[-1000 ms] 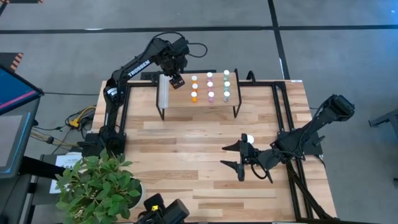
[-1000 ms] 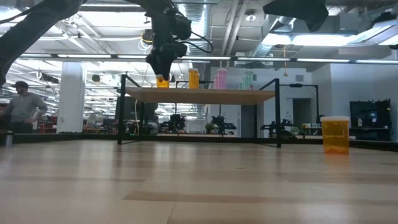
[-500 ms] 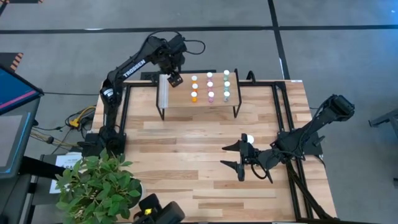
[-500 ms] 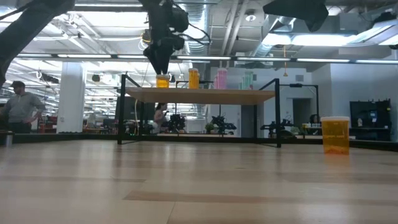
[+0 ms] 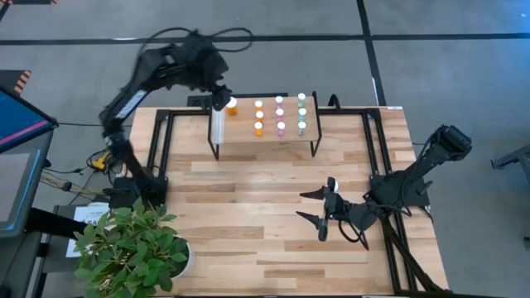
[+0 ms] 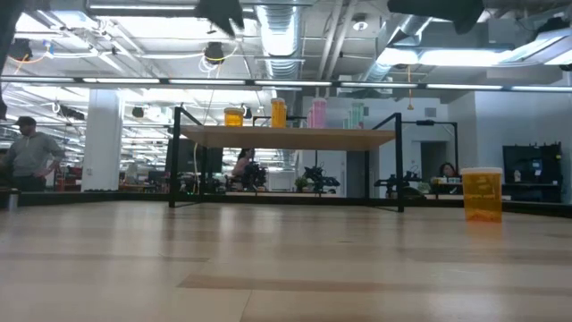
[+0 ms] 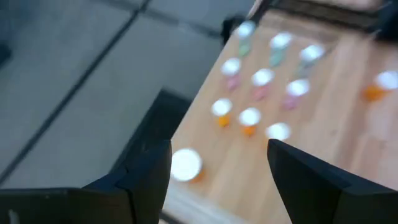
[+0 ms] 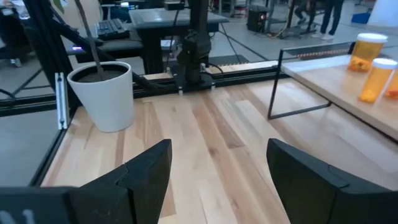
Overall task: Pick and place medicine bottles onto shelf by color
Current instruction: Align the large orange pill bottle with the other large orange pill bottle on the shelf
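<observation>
The shelf (image 5: 267,138) holds a grid of small bottles: orange (image 5: 258,116), pink (image 5: 280,114) and green (image 5: 301,112). A larger orange bottle (image 5: 233,104) stands upright on the shelf's left part, next to the white ridged strip (image 5: 218,126); it also shows in the left wrist view (image 7: 185,165). My left gripper (image 5: 217,98) is open and empty, high above the shelf's far left corner. Another larger orange bottle (image 6: 483,194) stands on the table beside my right gripper (image 5: 310,207), which is open and empty near the table's middle.
A potted plant (image 5: 132,244) stands at the table's near left corner; its white pot shows in the right wrist view (image 8: 102,94). Black frame rails (image 5: 374,149) run along the table's right side. People show in the room behind (image 6: 31,154).
My left gripper has let go of the larger orange bottle, which now stands on the shelf's left part. It has gone up and toward the table's far left, nearing the top edge of the low view.
</observation>
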